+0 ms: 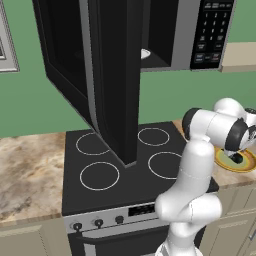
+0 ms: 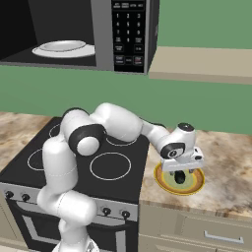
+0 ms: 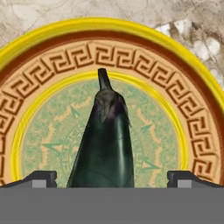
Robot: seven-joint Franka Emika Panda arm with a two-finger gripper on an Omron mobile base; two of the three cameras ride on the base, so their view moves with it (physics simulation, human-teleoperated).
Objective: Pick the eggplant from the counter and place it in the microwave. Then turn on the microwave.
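Step 1, pick-up: gripper [image 3: 112, 178] spread wide, holding nothing, straddling eggplant [image 3: 105, 144] on plate [image 3: 39, 92] on counter [image 2: 226, 162]. Next: lower, close on eggplant, lift toward open microwave [image 2: 74, 29].

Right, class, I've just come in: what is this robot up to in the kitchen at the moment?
The arm has its open gripper lowered over the eggplant, which lies on the yellow-rimmed plate on the counter beside the stove. The fingers stand either side of it, not yet closed. The microwave above hangs open, waiting.
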